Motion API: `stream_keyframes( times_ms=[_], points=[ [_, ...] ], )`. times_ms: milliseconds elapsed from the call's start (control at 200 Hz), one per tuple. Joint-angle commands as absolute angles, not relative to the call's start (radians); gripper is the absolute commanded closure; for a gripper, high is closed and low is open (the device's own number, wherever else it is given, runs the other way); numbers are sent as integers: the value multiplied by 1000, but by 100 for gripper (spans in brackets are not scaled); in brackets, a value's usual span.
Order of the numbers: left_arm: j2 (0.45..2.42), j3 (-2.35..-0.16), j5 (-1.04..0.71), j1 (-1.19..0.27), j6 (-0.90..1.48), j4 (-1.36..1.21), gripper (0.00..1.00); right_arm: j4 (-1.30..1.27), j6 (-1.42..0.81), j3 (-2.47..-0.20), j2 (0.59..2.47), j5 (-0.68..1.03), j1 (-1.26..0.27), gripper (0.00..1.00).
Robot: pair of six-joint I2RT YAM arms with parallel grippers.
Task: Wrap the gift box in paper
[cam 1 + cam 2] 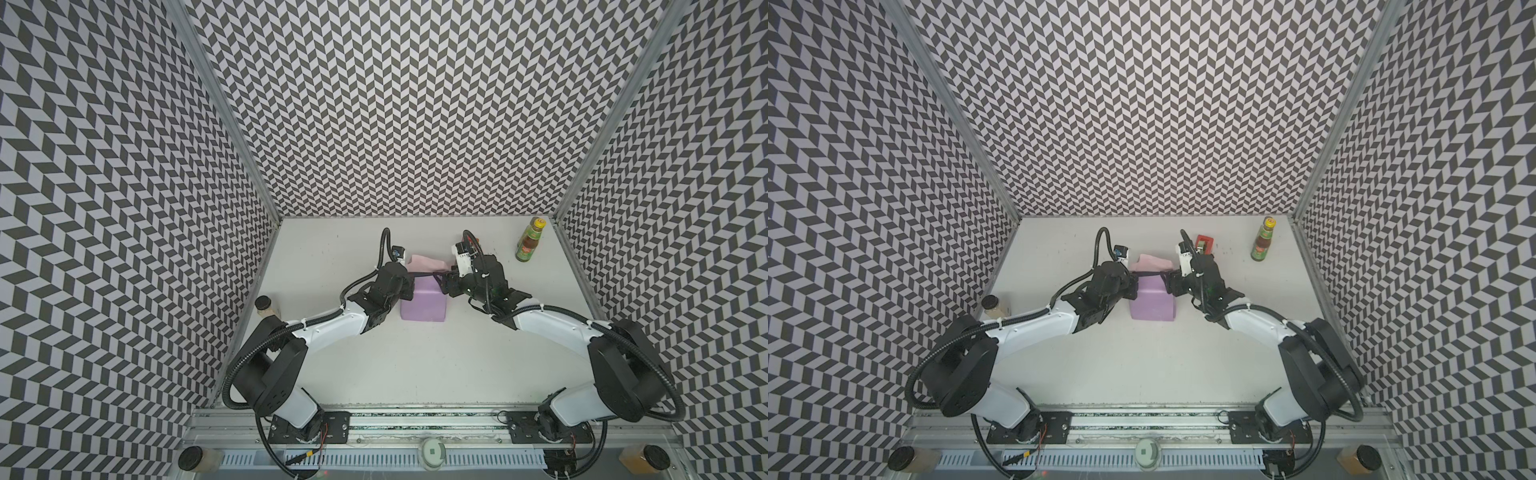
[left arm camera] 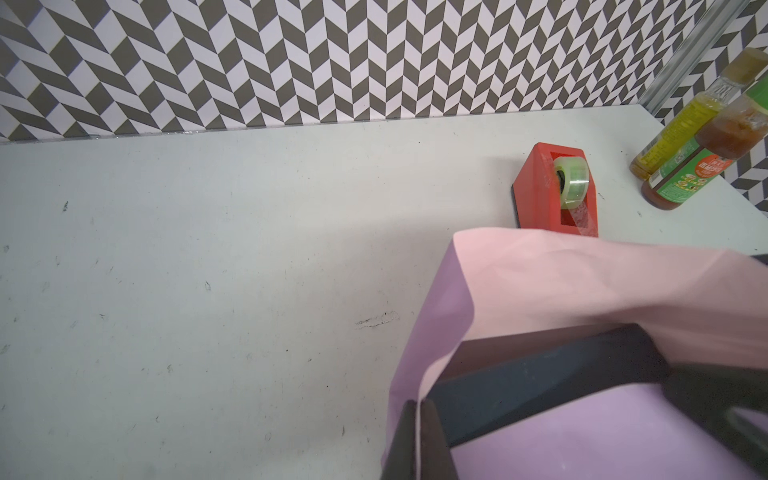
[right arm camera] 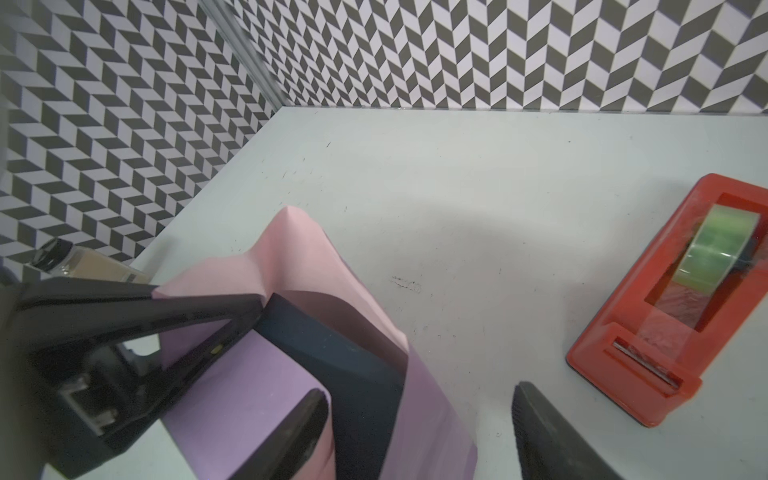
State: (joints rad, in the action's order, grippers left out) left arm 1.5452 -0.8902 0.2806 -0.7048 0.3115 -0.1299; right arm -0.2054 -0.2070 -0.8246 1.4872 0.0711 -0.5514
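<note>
Your left end effector (image 2: 419, 409) is clamped on the paper (image 1: 423, 309) edge; the right end effector (image 3: 417, 390) stands open astride the box (image 2: 540, 374) edge, mid tabletop (image 1: 332, 353), half covered. Paper looks light, limp, tearable: take it near corners. Box looks stiff.

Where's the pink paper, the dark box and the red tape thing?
paper (image 2: 582, 282): left wrist view, pink face.
box (image 2: 540, 374): left wrist view, bare dark side.
tape dispenser (image 3: 652, 278): right wrist view, red frame.

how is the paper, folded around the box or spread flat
Folded, partly: the paper covers the top in lilac, a pink flap stands up beyond, but a dark strip of the box shows bare.
</note>
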Motion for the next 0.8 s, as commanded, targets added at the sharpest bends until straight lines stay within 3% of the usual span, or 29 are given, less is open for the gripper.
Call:
stream_keyframes(
  times_ms=[0,130,225,476,601,791],
  points=[
    [1557,-871,301,-713,318,-109,100,-164,-205,-842,1490,-5,-581,40],
    [1552,-864,299,-713,321,-114,100,-167,-210,-854,1518,-42,-586,59],
    [1550,-864,299,-713,318,-114,100,-168,-192,-864,1529,-83,-602,78],
    [1549,-862,305,-718,312,-114,100,-172,-160,-853,1546,-165,-626,94],
    [1545,-861,308,-721,312,-117,100,-176,-141,-861,1529,-164,-627,93],
    [1546,-864,313,-723,313,-117,100,-142,-141,-887,1449,-33,-610,45]
  ],
)
